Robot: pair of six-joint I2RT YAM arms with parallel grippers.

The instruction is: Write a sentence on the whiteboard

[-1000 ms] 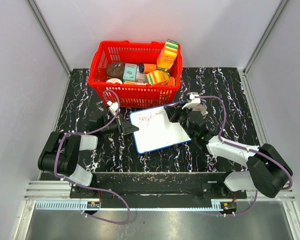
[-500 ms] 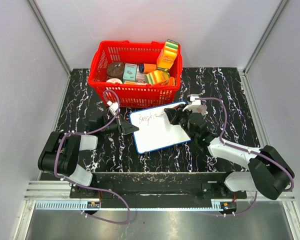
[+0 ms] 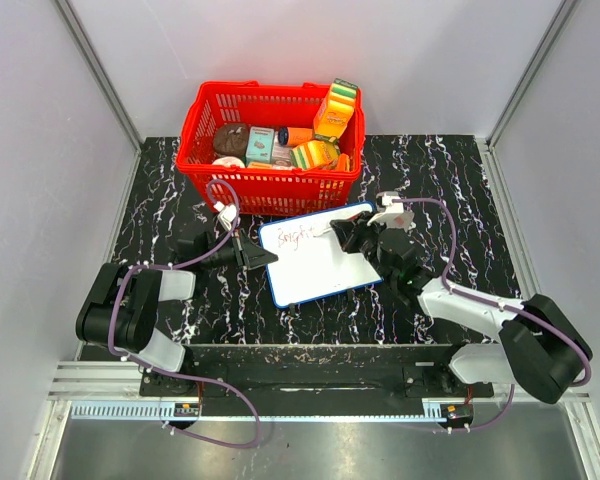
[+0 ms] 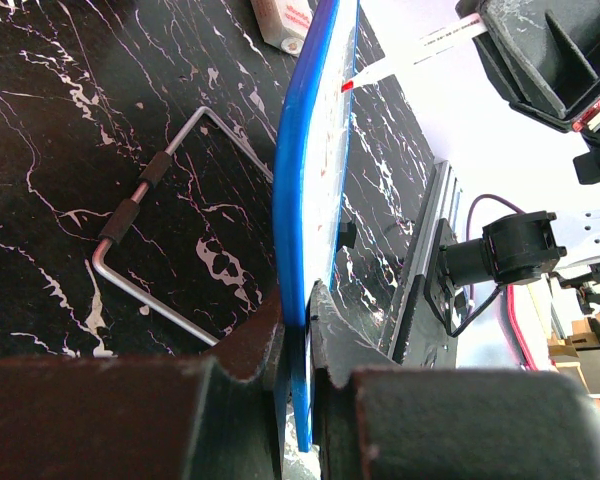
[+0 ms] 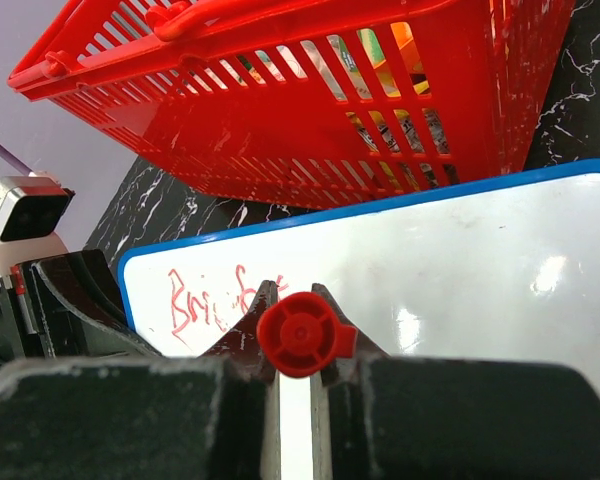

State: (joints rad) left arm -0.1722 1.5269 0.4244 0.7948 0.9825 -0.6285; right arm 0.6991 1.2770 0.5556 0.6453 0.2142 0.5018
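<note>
On black marbled table (image 3: 160, 215), whiteboard (image 3: 315, 265) sits just in front of red basket (image 3: 270, 190), angled, corner almost at the basket wall. Left gripper (image 4: 298, 322) jaws closed on the board's blue left edge. Right gripper (image 5: 293, 297) jaws clamped on a red marker (image 5: 298, 336), over the board's upper right part. Sentence (image 5: 215, 297): short red scrawl near upper left corner. Can't tell if the tip touches the board.

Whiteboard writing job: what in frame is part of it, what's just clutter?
In use: whiteboard, red lettering, red marker, left gripper clamping the board edge, right gripper holding the marker.
Lying about: red basket, its groceries.
</note>
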